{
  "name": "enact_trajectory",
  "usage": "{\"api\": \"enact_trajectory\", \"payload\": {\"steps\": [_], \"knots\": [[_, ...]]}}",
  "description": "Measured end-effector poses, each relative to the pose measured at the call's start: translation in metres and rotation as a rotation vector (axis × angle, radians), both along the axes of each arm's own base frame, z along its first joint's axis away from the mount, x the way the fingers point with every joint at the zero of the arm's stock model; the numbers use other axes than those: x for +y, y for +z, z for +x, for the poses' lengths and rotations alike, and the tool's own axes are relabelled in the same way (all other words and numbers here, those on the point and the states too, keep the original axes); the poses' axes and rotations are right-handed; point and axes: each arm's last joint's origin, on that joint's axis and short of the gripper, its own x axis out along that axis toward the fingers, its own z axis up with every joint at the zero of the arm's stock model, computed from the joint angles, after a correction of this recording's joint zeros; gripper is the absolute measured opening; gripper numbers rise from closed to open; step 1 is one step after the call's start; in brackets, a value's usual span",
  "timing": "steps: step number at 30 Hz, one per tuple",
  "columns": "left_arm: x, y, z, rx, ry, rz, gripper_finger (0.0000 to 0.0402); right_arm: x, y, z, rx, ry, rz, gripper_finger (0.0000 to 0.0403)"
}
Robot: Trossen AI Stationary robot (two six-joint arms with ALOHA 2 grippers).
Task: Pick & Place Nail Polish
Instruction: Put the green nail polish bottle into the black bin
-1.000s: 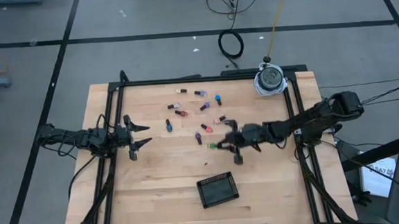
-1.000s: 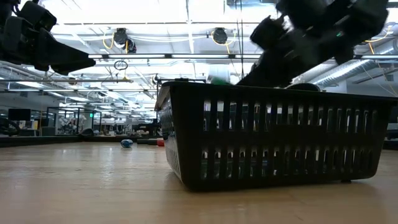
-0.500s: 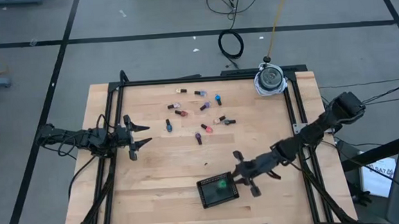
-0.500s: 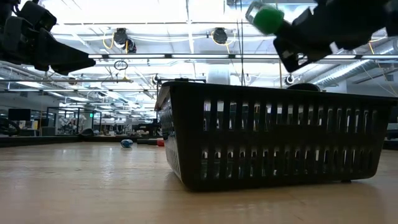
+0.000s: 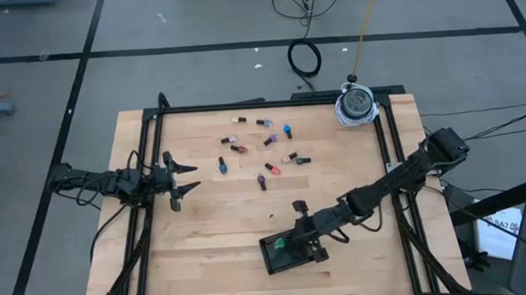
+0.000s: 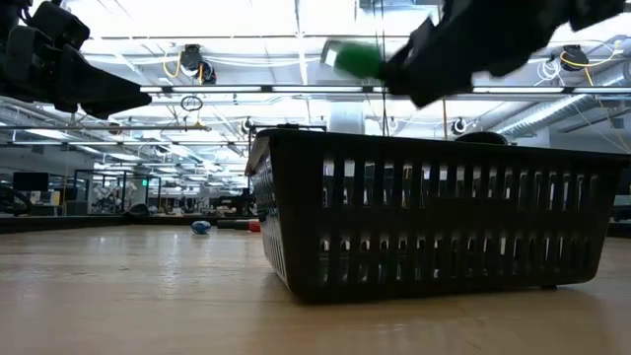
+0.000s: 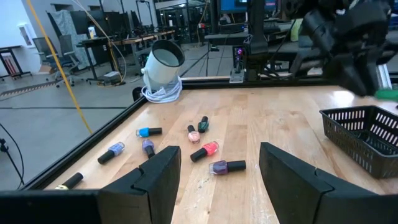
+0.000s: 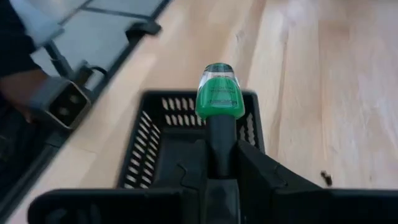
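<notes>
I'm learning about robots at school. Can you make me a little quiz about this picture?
1. True or false: the right gripper holds a green bottle by its cap.
2. What is below that bottle? A) basket B) cable reel C) bare floor
3. Fill in: the left gripper is ____ and holds nothing.

Key: 1 true; 2 A; 3 open
</notes>
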Motion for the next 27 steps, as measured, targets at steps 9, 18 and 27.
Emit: {"api": "enact_trajectory", "payload": {"steps": [9,18,27], "knots": [[0.0,0.0,0.0,0.0,0.0,0.0,0.0214,0.001,-0.015,0.007,0.036,0.01,0.051,0.005],[0.0,0.0,0.0,0.0,-0.001,0.0,0.0214,0.002,-0.022,0.002,0.095,-0.014,0.088,0.005],[0.0,0.0,0.0,-0.001,-0.001,0.0,0.0214,0.001,-0.027,-0.001,0.116,-0.028,0.102,0.005]]}}
